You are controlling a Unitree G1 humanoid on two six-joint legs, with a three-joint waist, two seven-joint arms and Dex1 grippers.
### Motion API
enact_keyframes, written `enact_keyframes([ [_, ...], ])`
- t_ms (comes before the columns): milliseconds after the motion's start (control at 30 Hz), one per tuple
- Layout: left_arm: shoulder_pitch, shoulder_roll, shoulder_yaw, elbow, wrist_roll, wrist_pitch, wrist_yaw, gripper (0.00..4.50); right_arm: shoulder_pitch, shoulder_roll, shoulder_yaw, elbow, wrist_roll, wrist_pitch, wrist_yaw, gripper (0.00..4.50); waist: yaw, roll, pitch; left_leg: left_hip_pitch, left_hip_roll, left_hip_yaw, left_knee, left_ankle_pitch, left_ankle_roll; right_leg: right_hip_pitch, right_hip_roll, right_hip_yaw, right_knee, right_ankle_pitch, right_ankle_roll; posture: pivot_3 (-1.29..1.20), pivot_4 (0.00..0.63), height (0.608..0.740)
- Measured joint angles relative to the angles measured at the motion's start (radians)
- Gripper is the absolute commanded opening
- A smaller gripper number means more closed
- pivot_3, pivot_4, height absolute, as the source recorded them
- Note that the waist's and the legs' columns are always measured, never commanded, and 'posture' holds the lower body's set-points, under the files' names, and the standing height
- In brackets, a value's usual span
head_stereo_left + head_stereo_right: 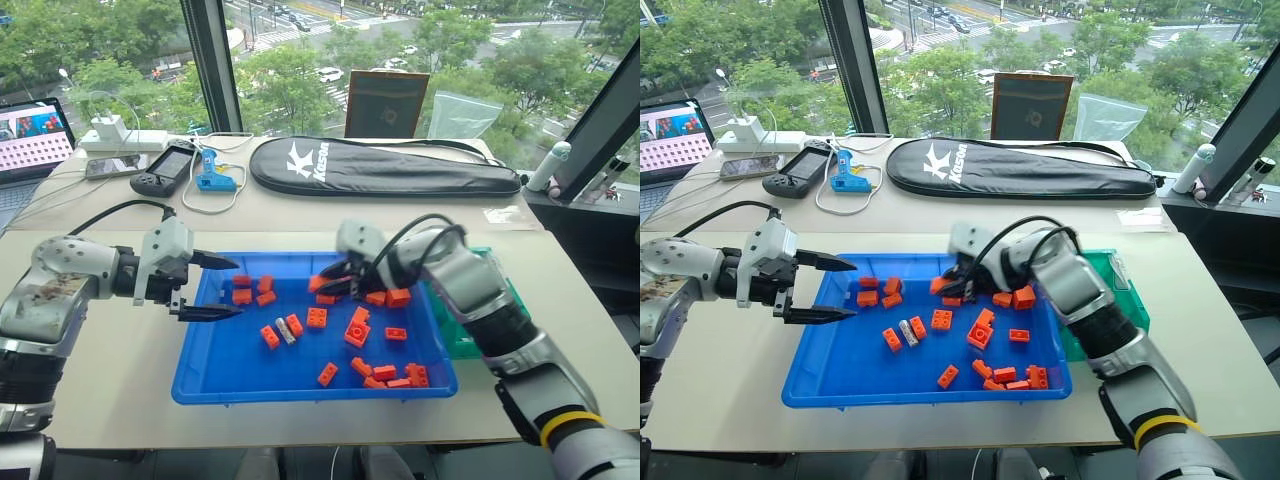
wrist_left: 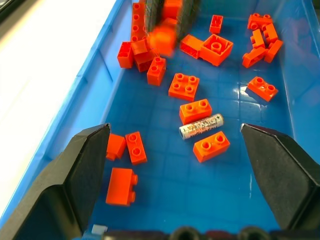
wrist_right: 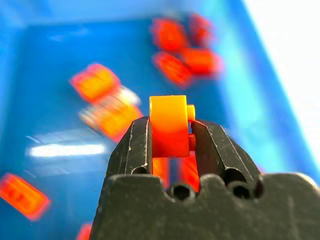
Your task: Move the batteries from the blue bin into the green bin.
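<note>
One silvery battery [image 1: 286, 331] lies on the floor of the blue bin [image 1: 300, 392], left of centre, among orange bricks; the left wrist view has the battery [image 2: 201, 126] between two bricks. My left gripper [image 1: 235, 288] hangs open over the bin's left rim, pointing inward, with nothing between its fingers [image 2: 85, 165]. Above the far middle of the bin, my right gripper [image 1: 330, 283] is shut on an orange brick [image 3: 169, 117], not on a battery. The green bin [image 1: 1120, 290] sits against the blue bin's right side, partly hidden by my right arm.
Several orange bricks [image 1: 357, 333] are scattered across the blue bin. Farther back on the table lie a black racket bag [image 1: 385, 166], a handheld game console [image 1: 165, 170], a blue tool [image 1: 213, 175] and a laptop [image 1: 35, 140]. A window runs behind.
</note>
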Motion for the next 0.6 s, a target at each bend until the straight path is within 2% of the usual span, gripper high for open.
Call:
enact_keyframes([
  [33, -0.01, -0.011, -0.005, 0.007, 0.003, -0.004, 0.0, 4.5, 0.007, -0.008, 0.0, 0.003, -0.008, -0.005, -0.006, 2.02, -0.002, 0.0, 0.0, 0.0, 0.0, 0.0, 0.0, 0.0, 0.0, 0.0, 0.0, 0.0, 0.0, 0.0, 0.0, 0.0, 0.15, 0.734],
  [167, -0.042, -0.024, -0.027, 0.034, 0.014, -0.019, -0.008, 4.5, 0.044, -0.025, 0.023, 0.009, -0.05, -0.041, -0.016, 3.36, -0.01, 0.0, 0.0, 0.0, 0.0, 0.0, -0.001, 0.0, 0.0, -0.001, 0.0, 0.001, 0.0, 0.0, 0.0, 0.0, 0.15, 0.734],
  [467, -0.056, -0.029, -0.036, 0.054, 0.024, -0.021, -0.021, 4.5, 0.045, 0.053, 0.032, -0.097, 0.014, -0.066, 0.062, 3.36, -0.004, 0.0, 0.0, 0.0, 0.0, 0.0, 0.0, 0.0, 0.0, 0.0, 0.0, 0.001, 0.0, 0.0, 0.0, 0.0, 0.15, 0.734],
  [600, -0.085, -0.029, -0.046, 0.069, 0.026, -0.014, -0.039, 4.5, 0.006, 0.128, 0.122, -0.067, 0.012, -0.12, 0.131, 3.36, -0.006, 0.0, 0.0, 0.0, 0.0, 0.0, 0.0, 0.0, 0.0, 0.0, 0.001, 0.0, 0.0, 0.0, 0.0, 0.0, 0.15, 0.734],
])
